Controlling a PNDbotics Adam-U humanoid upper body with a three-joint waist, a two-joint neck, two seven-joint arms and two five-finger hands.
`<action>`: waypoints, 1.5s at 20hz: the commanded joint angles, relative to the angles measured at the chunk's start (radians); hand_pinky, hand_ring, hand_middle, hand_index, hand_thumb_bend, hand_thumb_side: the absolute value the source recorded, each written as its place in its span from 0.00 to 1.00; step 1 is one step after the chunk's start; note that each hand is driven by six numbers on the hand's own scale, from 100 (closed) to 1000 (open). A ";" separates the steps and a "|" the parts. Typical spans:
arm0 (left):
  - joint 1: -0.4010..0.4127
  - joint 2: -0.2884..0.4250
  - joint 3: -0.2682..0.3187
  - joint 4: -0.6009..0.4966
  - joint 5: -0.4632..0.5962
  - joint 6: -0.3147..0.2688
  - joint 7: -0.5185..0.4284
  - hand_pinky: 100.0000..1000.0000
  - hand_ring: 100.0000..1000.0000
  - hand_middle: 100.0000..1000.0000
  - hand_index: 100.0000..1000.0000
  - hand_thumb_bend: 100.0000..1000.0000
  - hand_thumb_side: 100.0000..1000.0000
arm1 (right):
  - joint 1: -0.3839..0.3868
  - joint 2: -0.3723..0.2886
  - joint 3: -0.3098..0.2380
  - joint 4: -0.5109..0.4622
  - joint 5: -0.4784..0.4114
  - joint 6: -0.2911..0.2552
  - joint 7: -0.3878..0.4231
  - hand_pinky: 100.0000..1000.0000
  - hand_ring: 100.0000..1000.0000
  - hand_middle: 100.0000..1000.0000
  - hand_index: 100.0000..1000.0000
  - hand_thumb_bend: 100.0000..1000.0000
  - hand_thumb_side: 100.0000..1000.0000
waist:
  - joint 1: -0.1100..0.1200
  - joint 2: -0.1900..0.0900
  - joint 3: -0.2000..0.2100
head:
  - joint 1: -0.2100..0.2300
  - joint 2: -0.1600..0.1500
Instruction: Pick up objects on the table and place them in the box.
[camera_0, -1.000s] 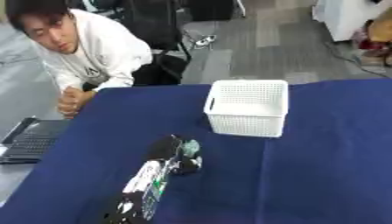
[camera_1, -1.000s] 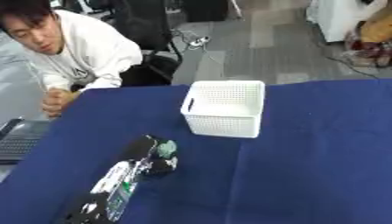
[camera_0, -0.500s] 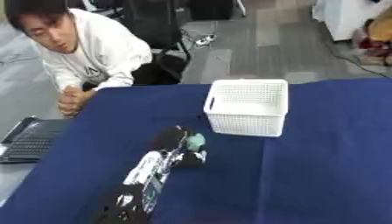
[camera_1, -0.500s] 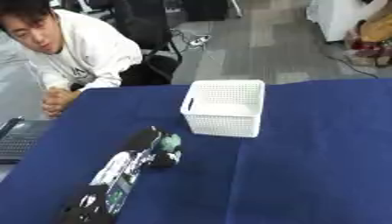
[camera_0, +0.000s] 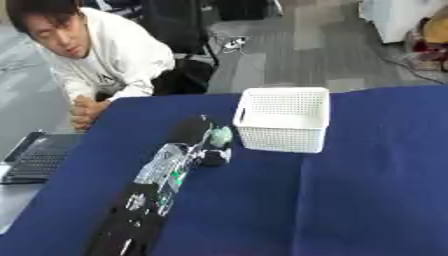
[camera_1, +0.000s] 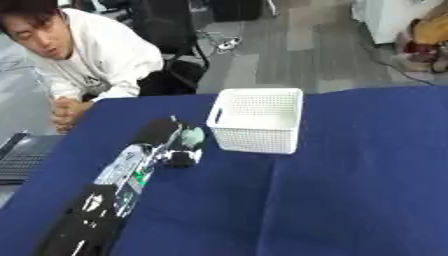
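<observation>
Pale green object (camera_0: 220, 135) in left robot hand (camera_0: 203, 142); long axis unclear

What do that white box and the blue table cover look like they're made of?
The white box looks like matte moulded plastic: its walls are a fine, regular perforated grid with a solid rim. The blue table cover is probably cloth, since soft creases run across it and it shows no shine.

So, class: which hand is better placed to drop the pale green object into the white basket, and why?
The left hand: it holds the pale green object beside the white basket. No right hand shows.
</observation>
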 joint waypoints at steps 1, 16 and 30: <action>-0.047 0.061 -0.009 -0.015 0.030 -0.018 -0.016 0.00 0.00 0.00 0.17 0.00 0.44 | -0.009 -0.019 -0.006 -0.015 -0.002 0.000 0.002 0.00 0.19 0.24 0.53 0.00 1.00 | -0.004 -0.019 0.000 | 0.001 0.004; -0.240 0.157 -0.047 0.158 0.170 -0.152 0.032 0.00 0.00 0.00 0.16 0.00 0.42 | -0.011 -0.021 0.000 -0.015 -0.008 0.002 0.010 0.00 0.19 0.23 0.53 0.00 1.00 | 0.002 -0.021 -0.009 | 0.005 0.020; -0.409 0.106 -0.025 0.434 0.105 -0.349 0.164 0.00 0.00 0.00 0.16 0.00 0.42 | -0.024 -0.004 0.004 -0.015 -0.018 0.001 0.019 0.00 0.19 0.23 0.53 0.00 1.00 | 0.000 -0.014 -0.030 | 0.017 0.025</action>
